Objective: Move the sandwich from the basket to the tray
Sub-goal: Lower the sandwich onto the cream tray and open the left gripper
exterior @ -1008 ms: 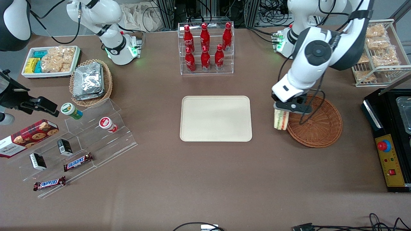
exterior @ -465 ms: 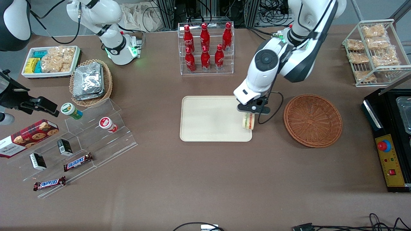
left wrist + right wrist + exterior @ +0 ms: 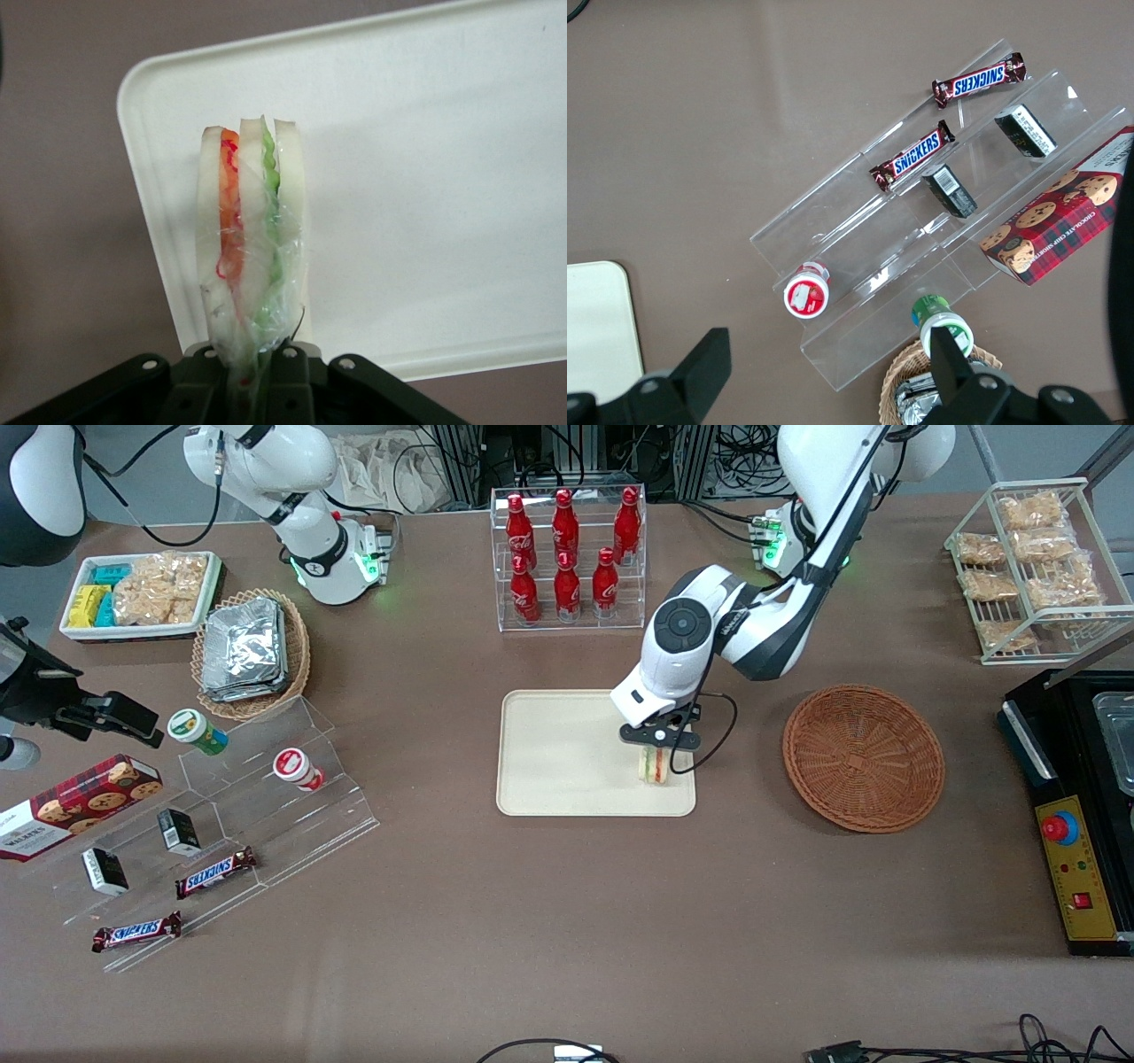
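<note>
I've swung the end effector [image 3: 656,757] from the basket [image 3: 864,757] over the tray [image 3: 567,753]; it's pinching the sandwich [image 3: 252,239] above the corner nearest the basket. Next I'd lower and release.

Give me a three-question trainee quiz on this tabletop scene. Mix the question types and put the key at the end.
1. True or false: the sandwich lies in the reddish-brown wicker basket.
2. What does the left gripper hold over?
A. the cream tray
B. the Coca-Cola bottle rack
C. the foil-pack basket
3. Fill in: in the left wrist view, the jaws are shut on the ____, whose orange and green filling shows between the bread slices.

Key
1. False: the basket holds nothing, and the sandwich is gripped above the tray's end nearest that basket.
2. A
3. sandwich
</note>
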`<control>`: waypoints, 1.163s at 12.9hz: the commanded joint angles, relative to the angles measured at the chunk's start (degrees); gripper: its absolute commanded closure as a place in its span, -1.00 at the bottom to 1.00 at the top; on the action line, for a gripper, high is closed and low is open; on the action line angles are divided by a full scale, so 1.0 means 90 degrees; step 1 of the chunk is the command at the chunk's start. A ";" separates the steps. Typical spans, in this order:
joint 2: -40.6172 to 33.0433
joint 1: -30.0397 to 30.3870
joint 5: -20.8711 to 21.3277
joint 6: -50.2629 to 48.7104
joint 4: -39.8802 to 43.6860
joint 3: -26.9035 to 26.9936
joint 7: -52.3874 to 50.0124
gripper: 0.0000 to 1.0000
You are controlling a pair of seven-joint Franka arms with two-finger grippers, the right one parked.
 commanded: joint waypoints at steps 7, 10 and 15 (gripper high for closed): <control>0.0631 -0.0281 0.0408 0.0080 0.0196 0.0085 -0.0471 0.77; 0.0719 -0.0358 0.0467 0.0109 0.0225 0.0085 -0.0890 0.03; 0.0827 -0.0320 0.0457 0.0051 0.0508 0.0094 -0.1603 -1.00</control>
